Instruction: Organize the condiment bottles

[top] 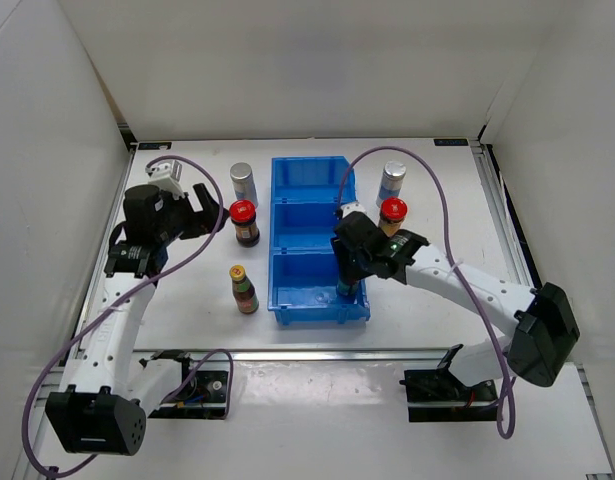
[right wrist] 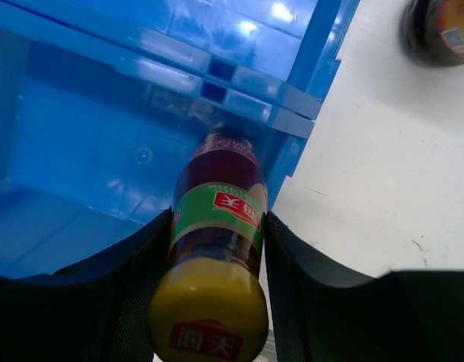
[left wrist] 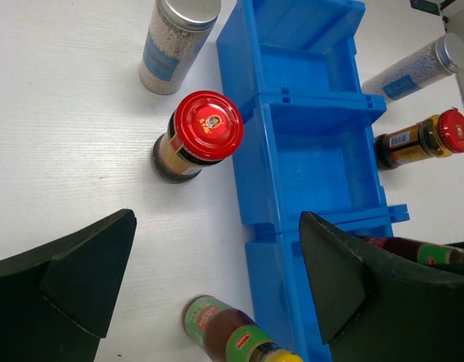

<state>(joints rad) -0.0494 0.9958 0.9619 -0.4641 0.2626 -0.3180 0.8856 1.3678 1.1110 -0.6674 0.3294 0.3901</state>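
Observation:
My right gripper (top: pixel 349 280) (right wrist: pixel 218 249) is shut on a yellow-capped bottle (right wrist: pixel 216 188) with a green and red label, holding it upright in the near compartment of the blue bin (top: pixel 305 170), by its right wall. My left gripper (top: pixel 192 215) (left wrist: pixel 216 249) is open and empty, left of a red-capped dark bottle (top: pixel 244 222) (left wrist: pixel 209 128). A second yellow-capped bottle (top: pixel 244 289) (left wrist: pixel 232 335) stands left of the bin. A silver-topped bottle (top: pixel 243 183) (left wrist: pixel 175 38) stands at the far left of the bin. A red-capped bottle (top: pixel 392 213) (left wrist: pixel 424 139) and a silver-topped bottle (top: pixel 391 183) (left wrist: pixel 420 64) stand right of the bin.
The bin's middle and far compartments (left wrist: pixel 314 162) hold nothing. White walls enclose the table on three sides. A purple cable (top: pixel 442 210) arcs over the table's right side above my right arm.

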